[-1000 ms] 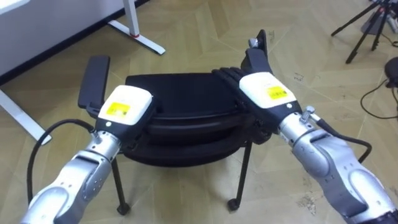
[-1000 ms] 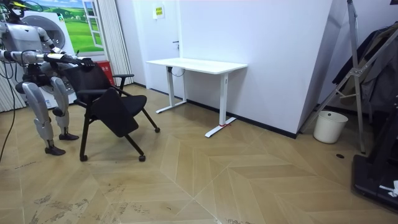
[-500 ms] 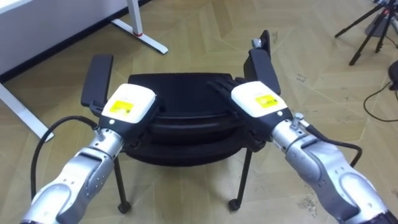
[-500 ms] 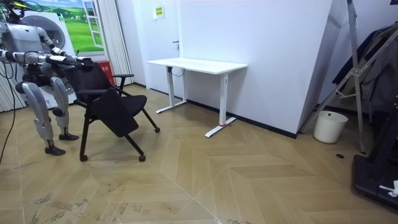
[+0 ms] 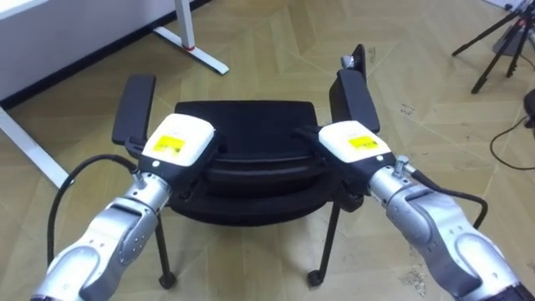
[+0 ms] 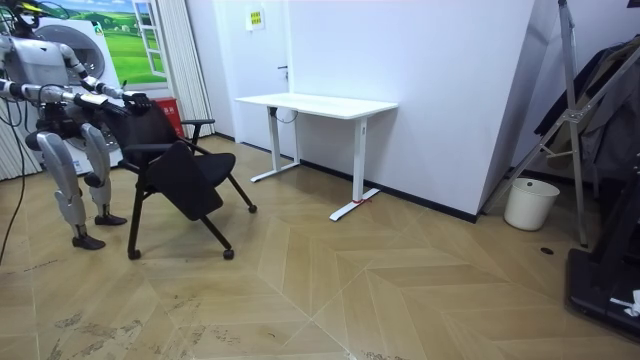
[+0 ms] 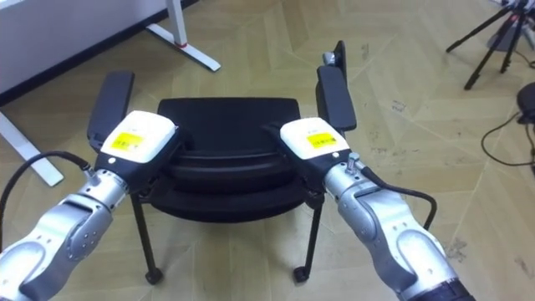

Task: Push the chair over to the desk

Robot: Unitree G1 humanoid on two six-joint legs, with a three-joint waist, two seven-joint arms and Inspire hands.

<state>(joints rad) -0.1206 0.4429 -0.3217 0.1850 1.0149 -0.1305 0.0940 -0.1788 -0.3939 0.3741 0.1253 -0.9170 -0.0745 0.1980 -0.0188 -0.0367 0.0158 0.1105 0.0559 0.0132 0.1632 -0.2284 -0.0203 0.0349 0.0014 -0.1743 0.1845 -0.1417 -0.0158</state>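
Both arms reach forward over a black chair (image 5: 238,117). The left hand (image 5: 178,144) and right hand (image 5: 351,142) are set on the top edge of its backrest, near opposite ends. With black parts against black padding, whether either hand grips cannot be told. Beyond the hands lie the seat and two padded armrests (image 5: 134,109), the chair standing on a parquet floor (image 5: 267,33). Further ahead to the left, a white desk's foot (image 5: 196,54) crosses the floor. Tripod legs (image 5: 493,42) and a dark cable (image 5: 510,125) lie far right. In the room view the robot stands behind the chair at the room view's left, with the desk (image 6: 315,103) against the wall and a white bin (image 6: 529,203) beyond.
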